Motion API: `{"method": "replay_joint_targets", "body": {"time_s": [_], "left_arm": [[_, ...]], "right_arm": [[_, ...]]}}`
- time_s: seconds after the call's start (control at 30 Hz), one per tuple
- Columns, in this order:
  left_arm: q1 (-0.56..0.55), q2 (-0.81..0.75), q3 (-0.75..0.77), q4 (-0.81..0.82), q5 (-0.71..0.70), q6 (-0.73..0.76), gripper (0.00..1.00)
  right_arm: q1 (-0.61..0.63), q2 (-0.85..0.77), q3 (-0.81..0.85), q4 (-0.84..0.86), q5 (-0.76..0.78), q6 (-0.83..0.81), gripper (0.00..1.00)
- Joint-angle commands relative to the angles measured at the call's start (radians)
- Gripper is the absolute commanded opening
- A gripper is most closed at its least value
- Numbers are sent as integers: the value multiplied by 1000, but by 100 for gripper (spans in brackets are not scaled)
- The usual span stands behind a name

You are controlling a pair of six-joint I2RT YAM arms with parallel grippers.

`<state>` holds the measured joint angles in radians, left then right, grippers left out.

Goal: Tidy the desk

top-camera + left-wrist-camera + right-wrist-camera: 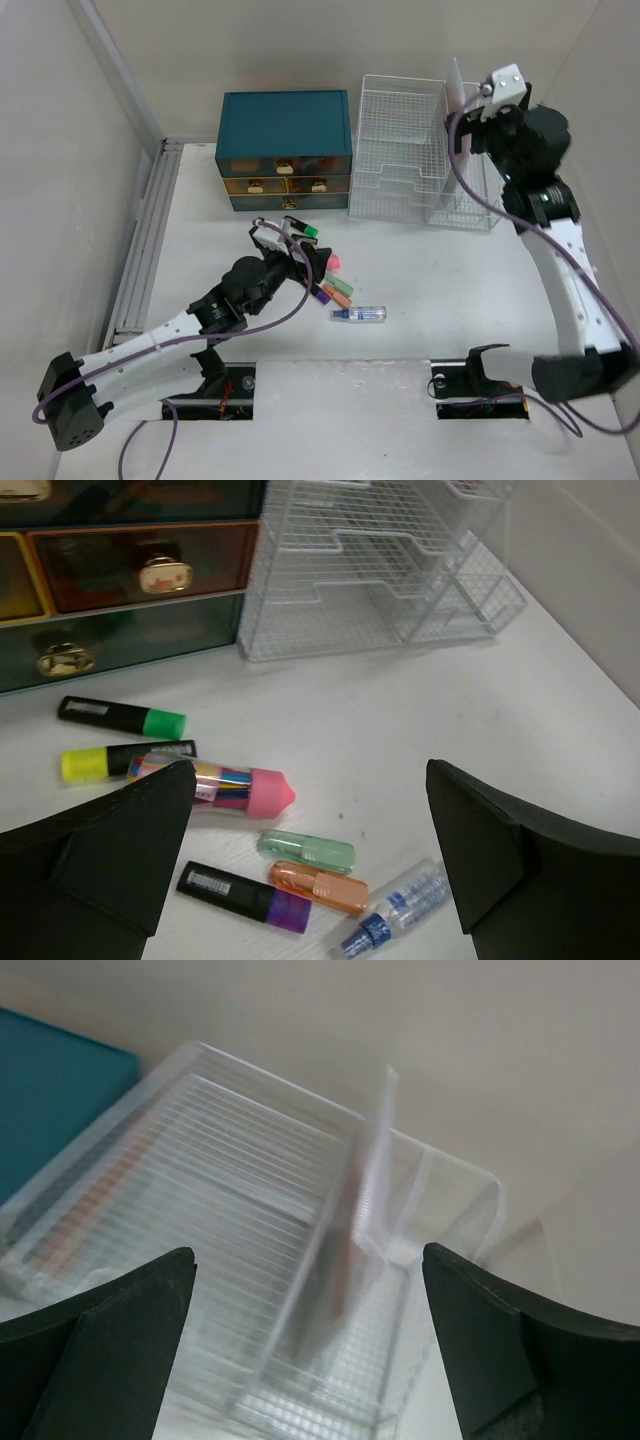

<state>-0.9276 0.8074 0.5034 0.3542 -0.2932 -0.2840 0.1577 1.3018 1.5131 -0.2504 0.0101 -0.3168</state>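
Observation:
The white desk (pixel 450 290) carries a loose cluster of pens in the middle. In the left wrist view I see a green highlighter (pixel 120 717), a yellow highlighter (pixel 115 761), a pink-capped tube of pens (pixel 240 786), a green piece (pixel 307 851), an orange piece (pixel 320 886), a purple highlighter (pixel 245 894) and a clear bottle with a blue cap (pixel 400 912). My left gripper (pixel 308 780) is open and empty well above this cluster (pixel 335 285). My right gripper (pixel 308 1260) is open and empty, high over the wire rack (pixel 200 1190), with a thin upright sheet (pixel 350 1240) between its fingers' line.
A teal drawer chest (pixel 285 150) with gold handles stands at the back, with the white wire-mesh rack (pixel 405 150) to its right. Grooved rails (pixel 140 260) run along the desk's left side. Walls close in on the left and right.

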Motion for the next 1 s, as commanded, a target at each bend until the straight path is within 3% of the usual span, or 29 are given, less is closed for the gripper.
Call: {"method": "replay_joint_targets", "body": {"time_s": [0.0,0.03,0.1,0.2,0.27,0.3,0.37,0.4,0.43,0.5,0.6,0.67,0.83,0.97], "left_arm": [[-2,1,20,46,-183,-30,100],[-2,24,30,46,-213,-30,100],[10,53,88,46,-291,-30,98],[35,150,173,-21,-368,-21,87],[55,202,251,-69,-423,-12,75],[87,243,271,-81,-423,-21,70],[140,275,312,-92,-359,-41,55],[173,285,313,-83,-306,-41,52],[250,295,313,-83,-243,-69,49],[349,343,349,-83,-59,-81,41],[378,392,395,-109,-1,-90,41],[389,415,408,-118,22,-90,46],[424,426,399,-118,101,-99,49],[444,417,389,-118,129,-99,49]], "right_arm": [[5,-137,-120,65,-496,44,100],[5,-150,-192,65,-569,57,100],[45,-150,-243,65,-672,79,76],[170,-118,-316,37,-616,90,28],[242,-108,-352,54,-553,90,32],[259,-99,-381,72,-553,90,60],[284,-85,-390,72,-541,90,76],[295,-75,-390,72,-561,81,86],[295,-52,-390,72,-576,94,100],[295,-17,-399,72,-624,129,100],[295,14,-399,72,-674,159,100],[295,27,-422,72,-674,159,100],[408,106,-422,72,-491,79,100],[486,195,-432,94,-354,18,94]]}}
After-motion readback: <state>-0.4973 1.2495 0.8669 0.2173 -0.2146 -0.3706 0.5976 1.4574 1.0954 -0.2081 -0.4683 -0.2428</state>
